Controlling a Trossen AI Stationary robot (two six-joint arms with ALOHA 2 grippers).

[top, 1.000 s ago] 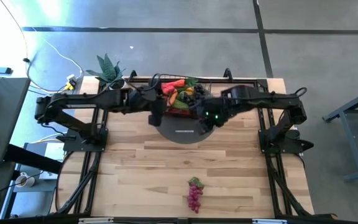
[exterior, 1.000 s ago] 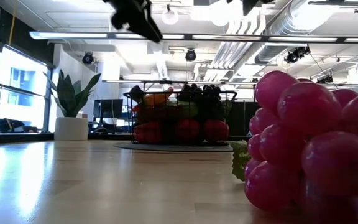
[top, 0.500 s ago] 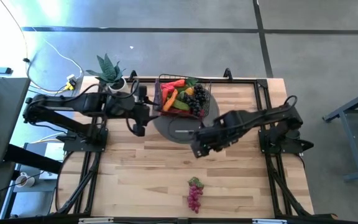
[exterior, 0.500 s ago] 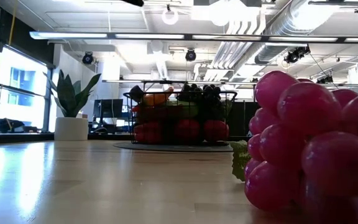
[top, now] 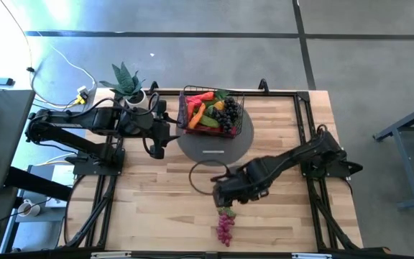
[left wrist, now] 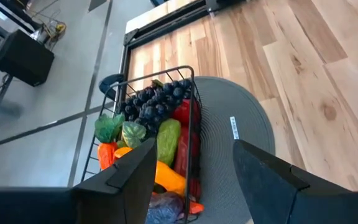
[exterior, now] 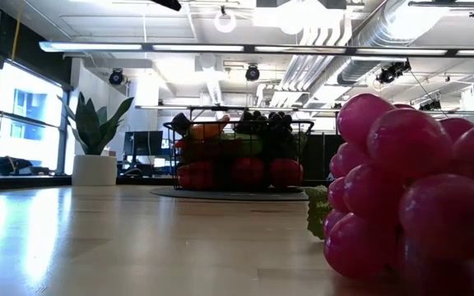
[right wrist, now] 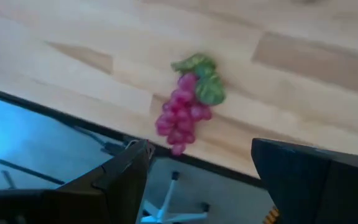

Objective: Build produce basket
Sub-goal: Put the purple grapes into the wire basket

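The black wire basket (top: 213, 109) stands on a grey round disc (top: 218, 147) at the table's far middle. It is filled with produce: dark grapes, peppers and carrots (left wrist: 157, 134). A pink bunch of grapes (top: 225, 226) with a green leaf lies on its side on the wood near the front edge (right wrist: 186, 111). My right gripper (top: 226, 200) hovers open well above and slightly beyond the bunch, pointing down (right wrist: 197, 180). My left gripper (top: 157, 148) hangs open left of the basket, with nothing between its fingers (left wrist: 194, 180).
A potted spiky plant (top: 125, 80) stands at the far left corner. In the low view the pink grapes (exterior: 410, 197) fill the right foreground. The basket (exterior: 241, 156) and the plant (exterior: 95, 140) stand far behind them. Bare wood lies between the disc and the front edge.
My right gripper has swung from over the basket toward the table's near edge and come down, turning as it went; it now stands above the pink grapes. My left gripper has drawn back from the basket toward the table's left, then kept still. The basket and grapes have not moved.
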